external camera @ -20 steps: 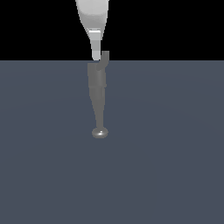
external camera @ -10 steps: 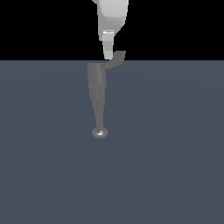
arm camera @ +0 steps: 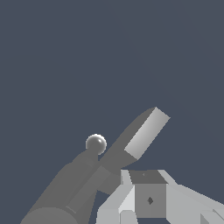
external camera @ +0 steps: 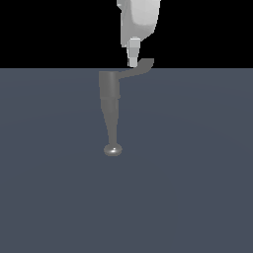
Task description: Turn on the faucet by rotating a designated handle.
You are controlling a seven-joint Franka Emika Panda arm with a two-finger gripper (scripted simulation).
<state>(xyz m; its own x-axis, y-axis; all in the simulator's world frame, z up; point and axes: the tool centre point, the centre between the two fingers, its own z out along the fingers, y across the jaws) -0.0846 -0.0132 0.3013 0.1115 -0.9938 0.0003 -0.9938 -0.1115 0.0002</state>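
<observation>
The faucet (external camera: 110, 108) is a dull grey tapering column that ends in a small shiny knob (external camera: 113, 150). Its handle (external camera: 139, 68), a thin grey curved lever with a flared tip, sticks out from the wide end toward the exterior view's right. My white gripper (external camera: 133, 62) hangs from above, its fingertips against the handle's near side. In the wrist view the faucet (arm camera: 70, 183), its knob (arm camera: 96, 144) and the handle (arm camera: 140, 133) show beyond my fingers (arm camera: 135, 197). The jaws look closed together with nothing between them.
A flat blue-grey floor (external camera: 197, 173) spreads around the faucet. Black background lies behind the gripper in the exterior view.
My gripper has moved toward the exterior view's right, and the handle has swung out with it, from beside the column to sticking well out to the right.
</observation>
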